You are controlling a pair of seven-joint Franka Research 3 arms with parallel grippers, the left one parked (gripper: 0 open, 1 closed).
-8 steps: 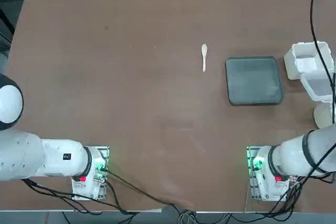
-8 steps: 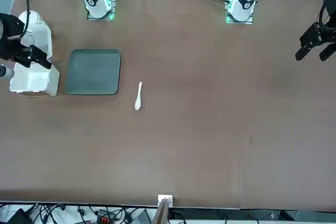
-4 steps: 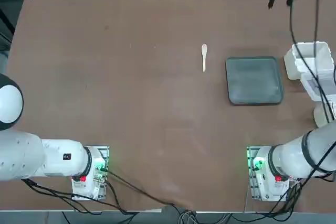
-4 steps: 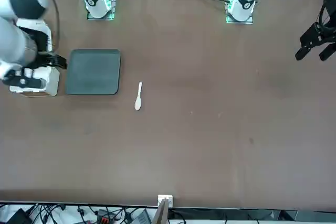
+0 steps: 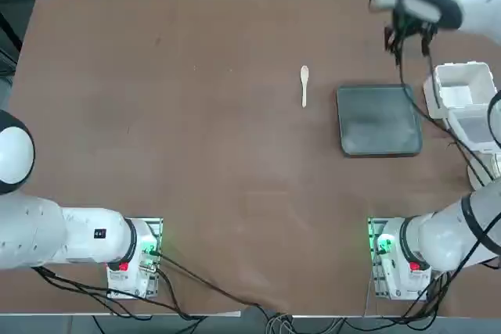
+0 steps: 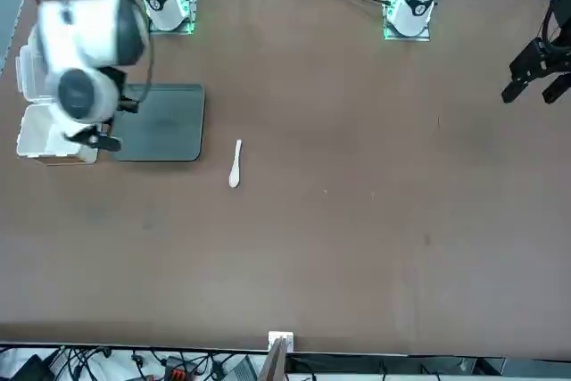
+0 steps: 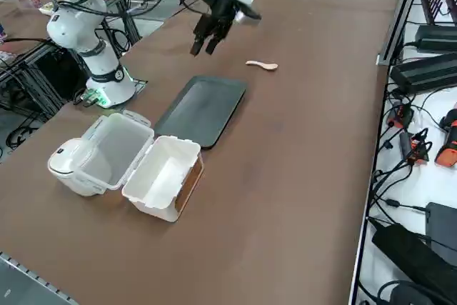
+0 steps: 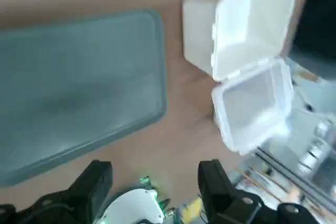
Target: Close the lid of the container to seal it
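The container (image 7: 163,175) stands open near the table's right edge, a small translucent white box. Its lid (image 7: 113,146) is folded back on the hinge, on the side toward the robot's base. Both show in the top view, container (image 5: 462,90) and lid (image 5: 479,127), and in the wrist view, container (image 8: 253,106) and lid (image 8: 252,22). My right gripper (image 7: 203,44) hangs open and empty in the air over the far edge of the grey tray, to the left of the container and apart from it. It also shows from overhead, right gripper (image 5: 407,41), and from across, right gripper (image 6: 114,124).
A dark grey flat tray (image 5: 379,120) lies just left of the container. A small white spoon (image 5: 304,84) lies further left. A rounded white object (image 7: 66,163) sits under the folded-back lid. The arm's cable (image 5: 438,127) hangs across the tray and container.
My right gripper has left the container, come down, and moved over the tray's far edge. The lid stays folded open as before.
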